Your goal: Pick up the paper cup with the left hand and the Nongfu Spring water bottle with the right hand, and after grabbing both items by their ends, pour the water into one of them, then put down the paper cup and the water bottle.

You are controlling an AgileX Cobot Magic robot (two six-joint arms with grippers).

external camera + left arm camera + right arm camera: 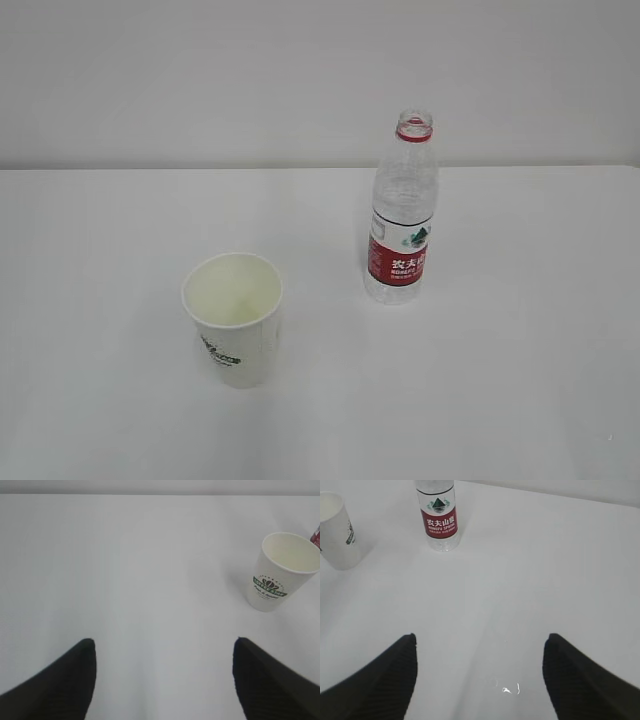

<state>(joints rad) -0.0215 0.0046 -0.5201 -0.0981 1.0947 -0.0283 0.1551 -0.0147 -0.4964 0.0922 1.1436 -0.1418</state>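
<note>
My left hand (162, 652) gapes, holding nothing | my right hand (480, 647) likewise | paper cup (233, 316) and Nongfu Spring water bottle (402, 212) upright, apart on table (520, 350)

Small white tapered paper cup (232, 317) with rolled rim and dark green logo on its side, upright, mouth open, lower left of centre in the exterior view; upper right of the left wrist view. Clear ribbed plastic Nongfu Spring water bottle (402, 212), red neck ring, red label with white characters, uncapped, upright, right of centre and higher in the frame. Standing well apart.
</note>
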